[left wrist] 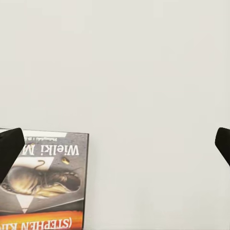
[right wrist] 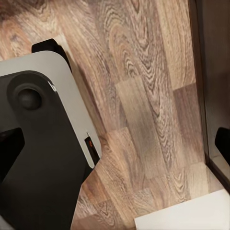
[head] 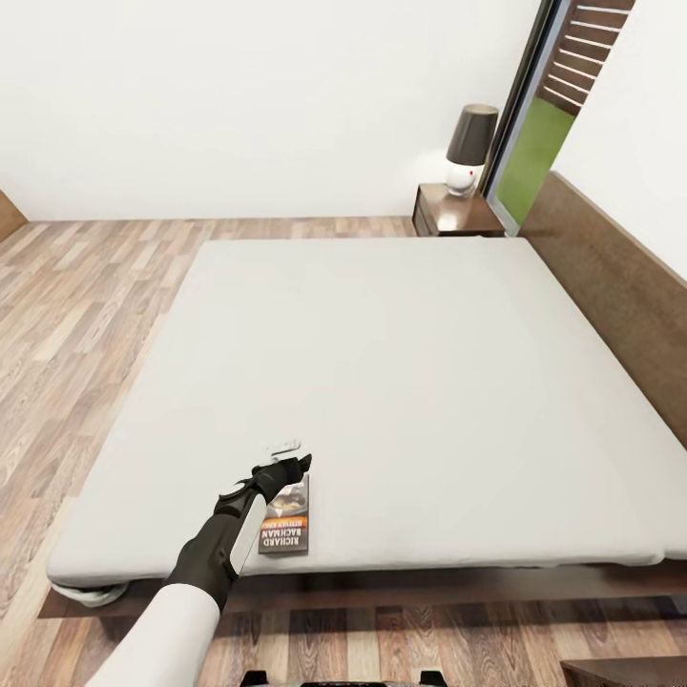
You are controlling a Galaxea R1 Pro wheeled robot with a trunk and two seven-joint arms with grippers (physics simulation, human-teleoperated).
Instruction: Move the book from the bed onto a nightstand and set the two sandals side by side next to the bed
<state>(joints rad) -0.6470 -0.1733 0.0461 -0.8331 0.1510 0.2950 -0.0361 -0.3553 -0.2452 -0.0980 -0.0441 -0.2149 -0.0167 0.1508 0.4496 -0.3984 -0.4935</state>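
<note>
The bed [head: 401,382] takes up most of the head view, its pale mattress bare except at the near left, where the book [head: 287,526] lies flat close to the near edge. The cover faces up, with an orange band and white lettering. The dark headboard [head: 611,277] runs along the right side of the bed, and the wood-plank floor [head: 86,315] spreads to the left and beyond.

The left arm [head: 205,563] reaches in from the near left, and the left gripper [head: 281,468] hangs over the far end of the book. In the left wrist view the 2 fingers [left wrist: 8,148] sit at opposite edges of the picture, spread wide apart with part of the book and bare mattress between them; the book [left wrist: 45,179] lies under 1 of them, to 1 side of the gap, not centred in it.

At the far right corner of the bed, just beside the headboard, stands a nightstand [head: 456,212] carrying a lamp [head: 469,148] with a dark shade and a white base. A tall window [head: 544,124] behind it shows grass and a slatted fence.

The right wrist view looks down on the plank floor [right wrist: 143,96] and part of the robot's dark and grey base [right wrist: 43,153]. The right gripper's fingers [right wrist: 223,141] show at the picture's 2 edges, wide apart and holding nothing.
</note>
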